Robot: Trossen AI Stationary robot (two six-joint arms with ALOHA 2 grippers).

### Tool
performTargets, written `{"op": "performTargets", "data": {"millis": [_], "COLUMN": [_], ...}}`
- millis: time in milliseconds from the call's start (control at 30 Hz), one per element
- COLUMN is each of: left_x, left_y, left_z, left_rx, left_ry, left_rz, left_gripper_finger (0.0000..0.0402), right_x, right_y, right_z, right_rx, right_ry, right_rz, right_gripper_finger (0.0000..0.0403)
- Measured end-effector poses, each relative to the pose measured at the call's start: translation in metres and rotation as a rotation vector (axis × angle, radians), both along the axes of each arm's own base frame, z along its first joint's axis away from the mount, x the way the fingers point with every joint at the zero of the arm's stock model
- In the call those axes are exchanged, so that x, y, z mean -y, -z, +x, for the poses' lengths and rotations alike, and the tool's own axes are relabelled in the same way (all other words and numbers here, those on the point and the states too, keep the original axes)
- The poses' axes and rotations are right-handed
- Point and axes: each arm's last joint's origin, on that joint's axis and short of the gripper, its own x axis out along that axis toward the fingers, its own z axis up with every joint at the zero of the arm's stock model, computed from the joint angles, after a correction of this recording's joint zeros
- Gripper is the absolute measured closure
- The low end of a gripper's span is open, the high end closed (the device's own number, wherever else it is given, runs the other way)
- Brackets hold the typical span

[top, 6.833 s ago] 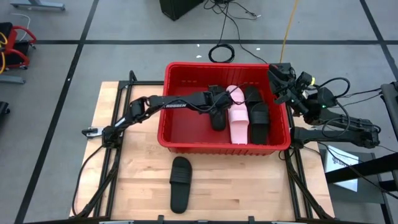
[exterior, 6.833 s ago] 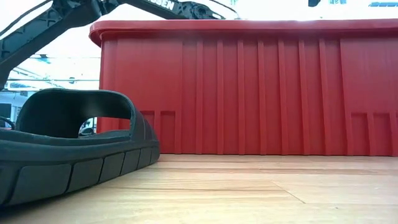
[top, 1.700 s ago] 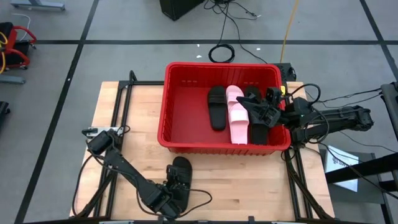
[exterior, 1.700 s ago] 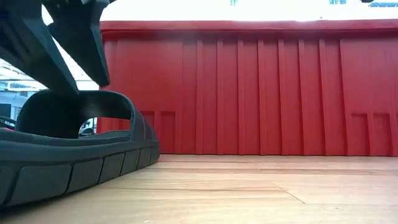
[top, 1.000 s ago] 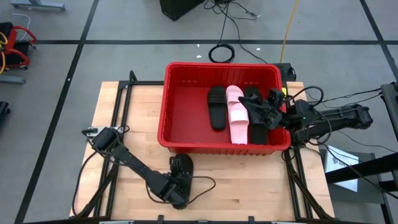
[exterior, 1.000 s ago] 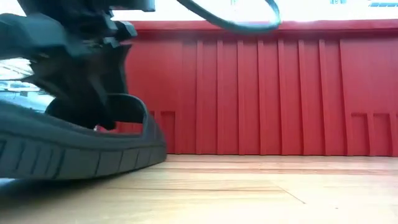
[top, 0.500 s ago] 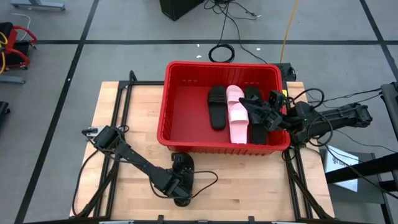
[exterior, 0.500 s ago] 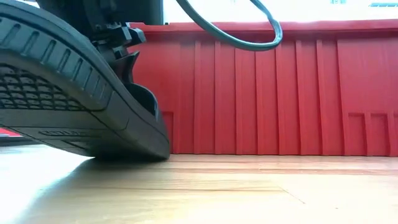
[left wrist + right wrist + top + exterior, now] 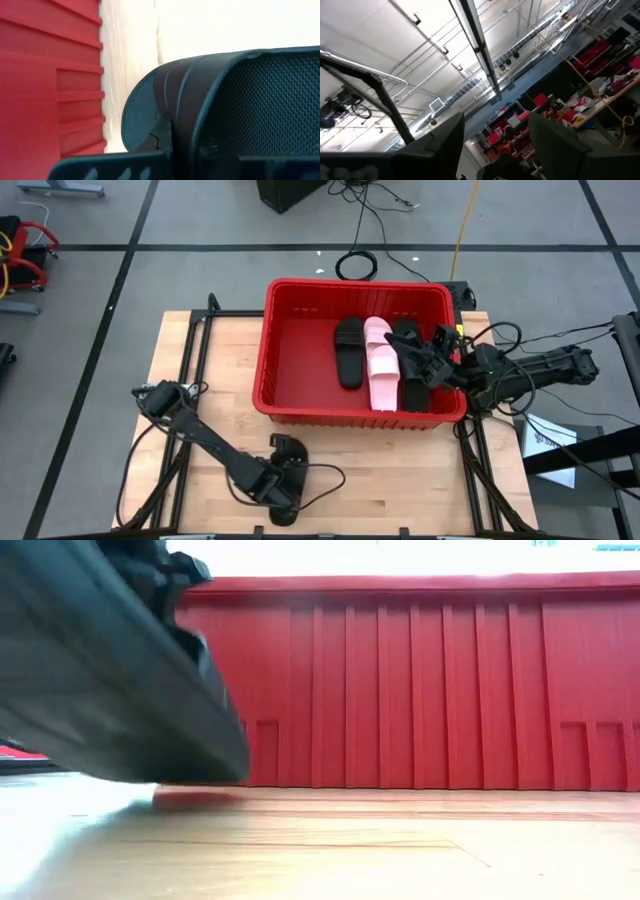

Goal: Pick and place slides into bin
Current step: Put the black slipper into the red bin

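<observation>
Red ribbed plastic filled most of what I could see from the low camera: the near wall of the bin (image 9: 420, 680), with a blurred black mass crowding the side of the picture in front of it. That mass was the black slide (image 9: 100, 670), tilted and clear of the counter (image 9: 400, 840) at its near end, but I could not make out its outline there. From above, the slide (image 9: 290, 465) sat just in front of the bin (image 9: 262, 350), largely covered by my left claw (image 9: 284, 480), so only its two ends and right side showed. The left wrist camera saw the slide's textured footbed and curved edge (image 9: 235, 95) pressed right up against the lens, with the bin's slotted side (image 9: 45, 75) beside it. My left claw was clamped on that slide.

Inside the bin lay four slides: a black one (image 9: 348, 352), two overlapping pale pink ones (image 9: 381, 365) in the middle, and another black one (image 9: 412, 365) partly hidden under my right claw (image 9: 425, 360). That claw hung over the bin's right half with its fingers (image 9: 445, 145) spread apart, holding nothing. Its wrist camera pointed up at the ceiling, showing none of the bin.
</observation>
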Motion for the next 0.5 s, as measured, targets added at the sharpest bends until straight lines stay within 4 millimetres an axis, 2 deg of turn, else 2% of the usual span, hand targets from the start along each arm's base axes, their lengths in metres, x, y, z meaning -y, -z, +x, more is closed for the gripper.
{"op": "performTargets", "data": {"millis": [167, 500], "left_x": [0.006, 0.009], "left_y": [-0.027, -0.100], "left_z": [-0.013, -0.044], "left_rx": [0.068, 0.297], "left_ry": [0.018, 0.078], "left_rz": [-0.053, -0.236], "left_gripper_finger": [0.0396, 0.0399], "right_x": [0.001, 0.002], "right_y": [0.001, 0.003], "right_z": [0.000, 0.002], "right_rx": [-0.009, -0.032], "right_ry": [0.016, 0.075], "right_rz": [0.006, 0.012], "right_gripper_finger": [0.0190, 0.0190]}}
